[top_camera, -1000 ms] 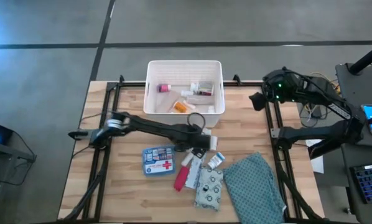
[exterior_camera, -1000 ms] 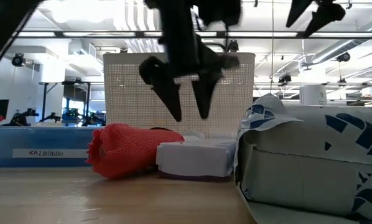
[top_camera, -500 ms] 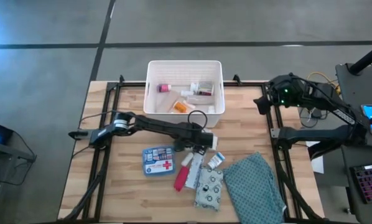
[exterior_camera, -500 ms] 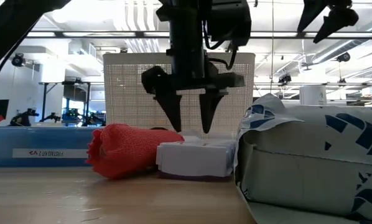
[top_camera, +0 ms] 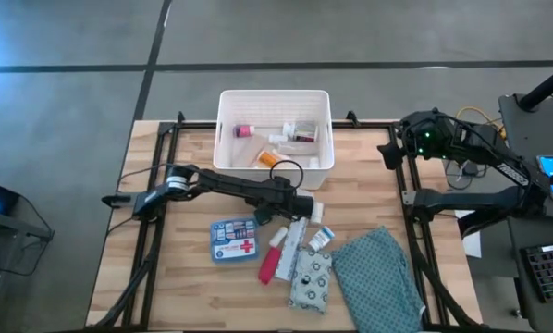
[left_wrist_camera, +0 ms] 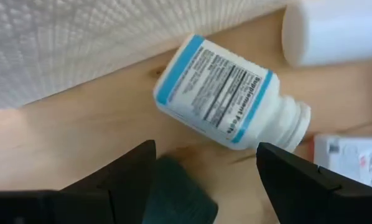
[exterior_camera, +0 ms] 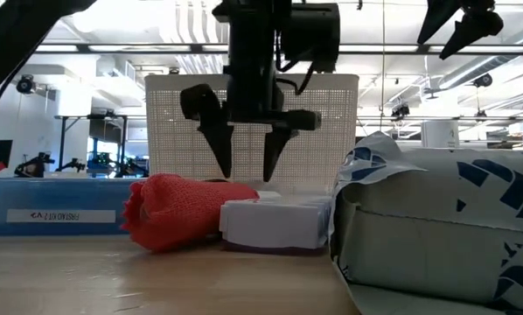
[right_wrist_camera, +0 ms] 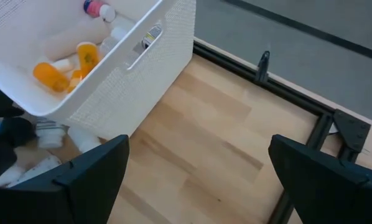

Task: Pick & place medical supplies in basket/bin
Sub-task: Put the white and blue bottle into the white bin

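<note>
Left gripper poised over a pill bottle beside the basket.

The table [top_camera: 184, 176] carries the white basket [top_camera: 275, 100] at 12 o'clock, already holding an orange vial [top_camera: 268, 159] and other small supplies. A teal cloth [top_camera: 376, 273] lies at 5 o'clock, with the blue first-aid box [top_camera: 235, 239] and a red item [top_camera: 271, 264] near centre. The left gripper [exterior_camera: 245, 168] hangs released, its 2 fingers apart above a white pill bottle [left_wrist_camera: 229, 102] lying on its side just beside the basket wall. The right gripper [right_wrist_camera: 198, 180] waits released at 2 o'clock.
</note>
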